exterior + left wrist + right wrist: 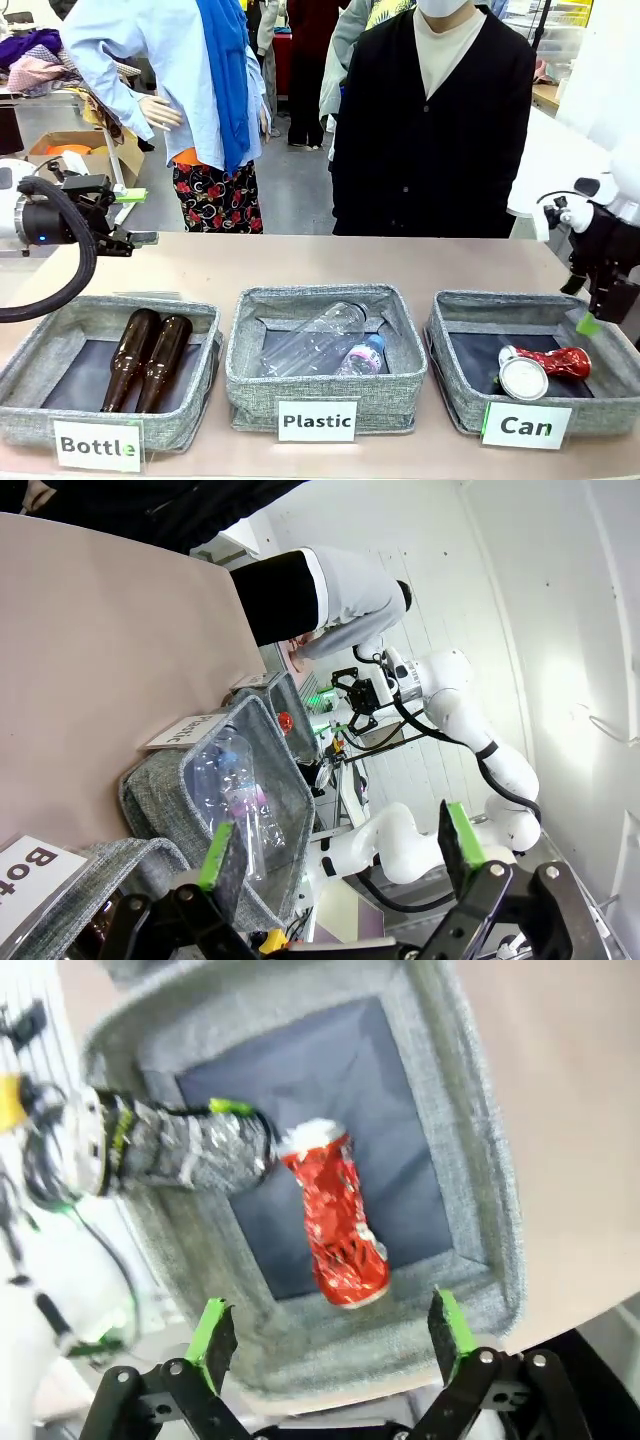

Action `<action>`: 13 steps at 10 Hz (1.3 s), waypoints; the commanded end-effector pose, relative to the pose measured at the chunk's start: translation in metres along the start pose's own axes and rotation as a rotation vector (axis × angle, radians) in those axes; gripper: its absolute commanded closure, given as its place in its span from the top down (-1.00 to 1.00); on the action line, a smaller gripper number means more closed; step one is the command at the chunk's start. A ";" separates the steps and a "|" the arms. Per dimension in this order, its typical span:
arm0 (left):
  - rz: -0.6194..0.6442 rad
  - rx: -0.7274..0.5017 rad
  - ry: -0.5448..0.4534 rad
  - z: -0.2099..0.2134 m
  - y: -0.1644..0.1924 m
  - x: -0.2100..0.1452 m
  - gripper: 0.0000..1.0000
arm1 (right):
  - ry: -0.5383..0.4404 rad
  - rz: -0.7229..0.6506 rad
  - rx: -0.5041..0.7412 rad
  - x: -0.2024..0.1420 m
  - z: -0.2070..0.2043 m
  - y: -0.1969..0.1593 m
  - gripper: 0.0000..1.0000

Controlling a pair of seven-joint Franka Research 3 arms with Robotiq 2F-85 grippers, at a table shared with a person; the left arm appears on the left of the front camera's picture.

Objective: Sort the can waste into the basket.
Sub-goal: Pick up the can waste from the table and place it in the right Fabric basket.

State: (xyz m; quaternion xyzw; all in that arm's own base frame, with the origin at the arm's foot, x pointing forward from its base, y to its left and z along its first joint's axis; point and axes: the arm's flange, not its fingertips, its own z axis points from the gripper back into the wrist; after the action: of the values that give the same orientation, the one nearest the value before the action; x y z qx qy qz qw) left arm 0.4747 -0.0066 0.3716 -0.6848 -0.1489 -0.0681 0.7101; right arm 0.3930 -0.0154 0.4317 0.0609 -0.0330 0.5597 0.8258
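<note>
Both cans, red can (565, 362) and dark can (523, 379), sit in the Can basket (455, 392), dark one half hidden; right end effector (334, 1338) spread wide, left end effector (334, 850) too.

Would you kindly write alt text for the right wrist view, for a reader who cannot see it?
A crushed red can lies on the dark lining of a grey fabric basket, seen from above, with a second, darker can beside it. The open right gripper frames the bottom of the picture, its green pads empty.

2 cans (545, 368) in basket (455, 340)
</note>
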 end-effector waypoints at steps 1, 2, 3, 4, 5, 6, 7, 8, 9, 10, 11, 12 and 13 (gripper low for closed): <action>-0.005 0.004 0.005 0.000 -0.003 0.000 1.00 | -0.304 -0.219 0.141 -0.005 0.016 -0.017 1.00; -0.005 0.004 0.005 0.000 -0.003 0.000 1.00 | -0.521 -0.340 0.350 -0.011 0.021 -0.031 1.00; -0.005 0.004 0.005 0.000 -0.003 0.000 1.00 | -0.701 -0.582 0.641 -0.013 0.027 -0.049 1.00; -0.005 0.004 0.005 0.000 -0.003 0.000 1.00 | -0.822 -0.783 0.848 -0.013 0.026 -0.065 1.00; -0.005 0.004 0.005 0.000 -0.003 0.000 1.00 | -0.794 -0.929 0.966 -0.008 0.020 -0.075 1.00; -0.005 0.004 0.005 0.000 -0.003 0.000 1.00 | -0.824 -0.989 1.066 -0.003 0.011 -0.085 1.00; -0.005 0.004 0.005 0.000 -0.003 0.000 1.00 | -0.858 -1.035 1.083 0.011 0.002 -0.091 1.00; -0.005 0.004 0.005 0.000 -0.003 0.000 1.00 | -0.853 -1.123 1.056 0.031 -0.005 -0.095 1.00; -0.005 0.004 0.005 0.000 -0.003 0.000 1.00 | -0.879 -1.187 0.973 0.048 -0.010 -0.093 1.00; -0.005 0.004 0.005 0.000 -0.003 0.000 1.00 | -0.879 -1.262 0.878 0.068 -0.016 -0.088 1.00; -0.005 0.004 0.005 0.000 -0.003 0.000 1.00 | -0.854 -1.303 0.785 0.088 -0.026 -0.081 1.00; -0.005 0.004 0.005 0.000 -0.003 0.000 1.00 | -0.774 -1.311 0.734 0.105 -0.039 -0.080 1.00; -0.005 0.004 0.005 0.000 -0.003 0.000 1.00 | -0.633 -1.280 0.741 0.116 -0.047 -0.085 1.00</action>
State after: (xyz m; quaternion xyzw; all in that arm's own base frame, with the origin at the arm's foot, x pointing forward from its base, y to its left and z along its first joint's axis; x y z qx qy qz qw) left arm 0.4746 -0.0066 0.3715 -0.6848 -0.1488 -0.0680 0.7102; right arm 0.5120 0.0513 0.3969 0.5278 -0.0833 -0.1042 0.8389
